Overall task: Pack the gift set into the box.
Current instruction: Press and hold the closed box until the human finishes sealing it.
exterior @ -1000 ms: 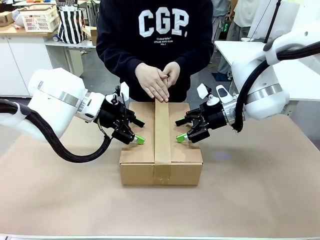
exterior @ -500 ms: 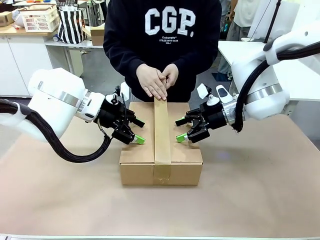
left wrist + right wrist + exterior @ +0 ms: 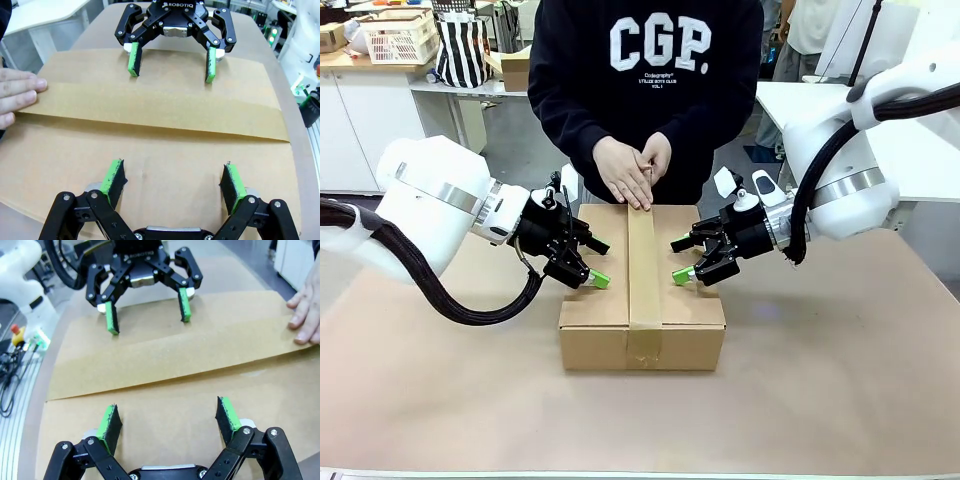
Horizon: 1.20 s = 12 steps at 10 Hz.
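The brown cardboard box stands in the middle of the table with its flaps down. A tan tape strip runs along the top seam and over the near face. The person's hands press the tape's far end. My left gripper is open, its green pads resting on the left flap. My right gripper is open on the right flap. In the left wrist view my left gripper faces the right gripper across the tape. What is inside the box is hidden.
Brown paper covers the table around the box. The person stands at the far edge. A white table is at the right, and cabinets with a basket are at the back left. A hand lies on the tape.
The person's hands have stayed on the tape at the box's far edge. Both arms and the box have stayed put.
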{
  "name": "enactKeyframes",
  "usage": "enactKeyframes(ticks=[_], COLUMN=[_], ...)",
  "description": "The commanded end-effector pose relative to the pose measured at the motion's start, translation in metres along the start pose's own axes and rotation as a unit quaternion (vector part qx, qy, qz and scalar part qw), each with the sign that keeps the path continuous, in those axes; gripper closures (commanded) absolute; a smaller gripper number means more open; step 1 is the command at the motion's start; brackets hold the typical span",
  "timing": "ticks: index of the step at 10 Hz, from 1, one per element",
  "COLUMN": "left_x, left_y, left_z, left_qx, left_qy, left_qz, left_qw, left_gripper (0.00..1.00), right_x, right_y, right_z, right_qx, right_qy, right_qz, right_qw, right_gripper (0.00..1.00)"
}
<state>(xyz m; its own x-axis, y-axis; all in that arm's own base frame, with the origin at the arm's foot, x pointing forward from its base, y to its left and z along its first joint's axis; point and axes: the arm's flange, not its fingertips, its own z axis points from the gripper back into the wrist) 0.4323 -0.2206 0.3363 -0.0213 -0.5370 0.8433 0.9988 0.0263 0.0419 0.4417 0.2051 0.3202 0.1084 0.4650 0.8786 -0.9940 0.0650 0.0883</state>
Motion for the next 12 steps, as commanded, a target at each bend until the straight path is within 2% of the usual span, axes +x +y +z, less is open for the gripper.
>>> enactKeyframes(ticks=[1,12], left_x=[-0.0033,-0.0033], left_y=[-0.0011,-0.0011], left_z=[-0.0006,-0.0006], left_qx=[-0.003,-0.003], left_qy=[-0.003,-0.003], left_qz=[-0.003,-0.003], left_qw=[1.0,1.0], left_gripper=[0.0,0.0], right_x=[-0.0014,-0.0014], right_y=[-0.0009,-0.0009], right_z=[-0.0006,-0.0006], right_qx=[-0.011,-0.011], right_qy=[0.005,0.005], right_qz=[-0.002,-0.002], right_qw=[1.0,1.0], right_gripper=[0.0,0.0])
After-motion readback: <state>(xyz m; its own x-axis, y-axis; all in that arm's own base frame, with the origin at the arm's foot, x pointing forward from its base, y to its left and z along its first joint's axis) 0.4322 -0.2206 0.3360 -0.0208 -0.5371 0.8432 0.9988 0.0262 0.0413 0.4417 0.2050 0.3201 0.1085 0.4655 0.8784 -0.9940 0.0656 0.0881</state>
